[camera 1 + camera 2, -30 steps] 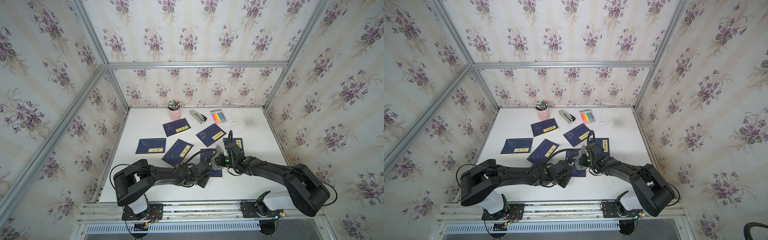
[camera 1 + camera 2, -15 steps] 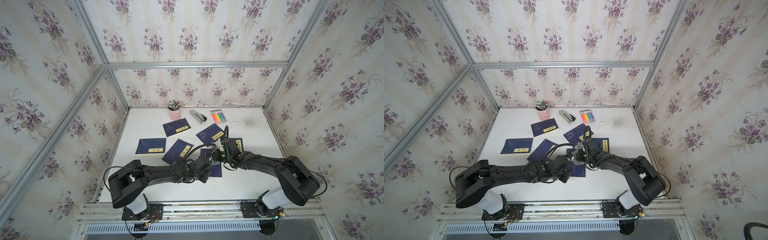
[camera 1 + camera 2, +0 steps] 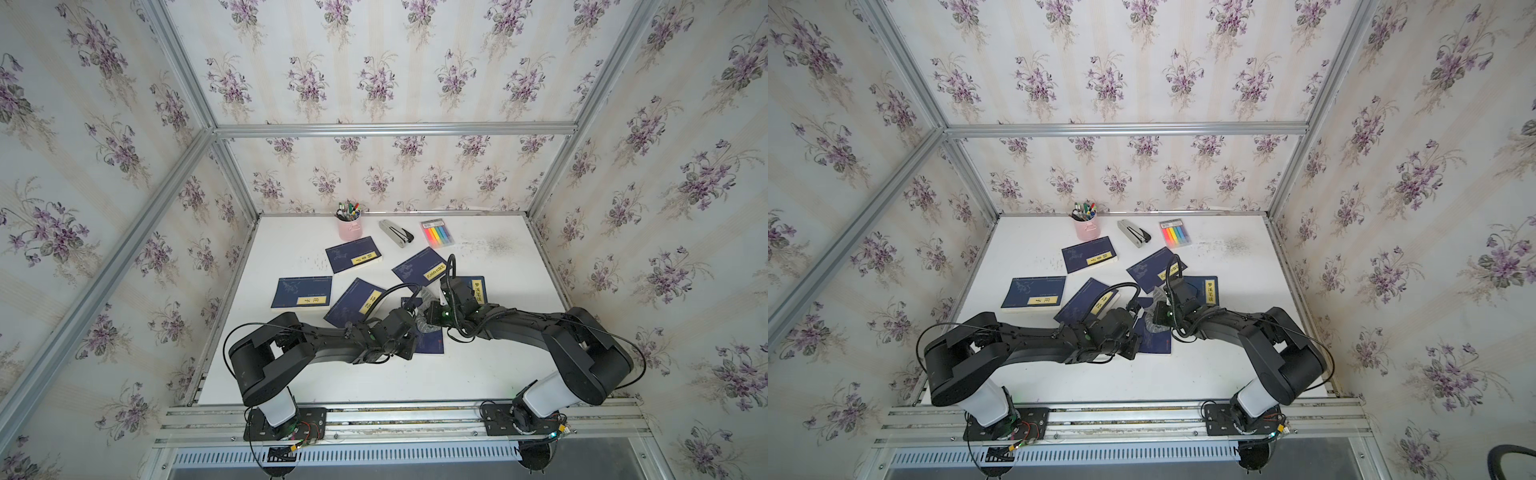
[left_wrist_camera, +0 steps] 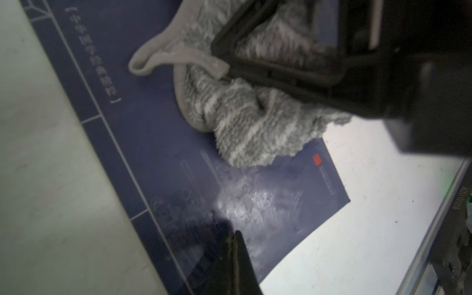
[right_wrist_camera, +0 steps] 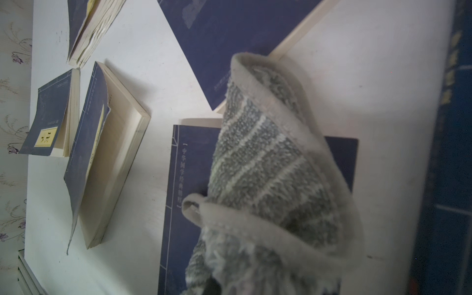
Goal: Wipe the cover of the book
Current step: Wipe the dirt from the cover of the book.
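Left wrist: right hand [image 4: 226,63] seemingly clamped on cloth [image 4: 255,122] over book [image 4: 153,143] | left hand [image 4: 234,238] together | top views hide grip

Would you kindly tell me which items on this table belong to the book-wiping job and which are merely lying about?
In use: the near blue book; the grey striped cloth lying on it, clamped in the right jaws.
Lying about: five other blue books; pink pen cup; stapler; highlighter pack.

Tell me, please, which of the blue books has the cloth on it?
The book lowest in both top views; only it lies under the grey cloth, while the others are uncovered.
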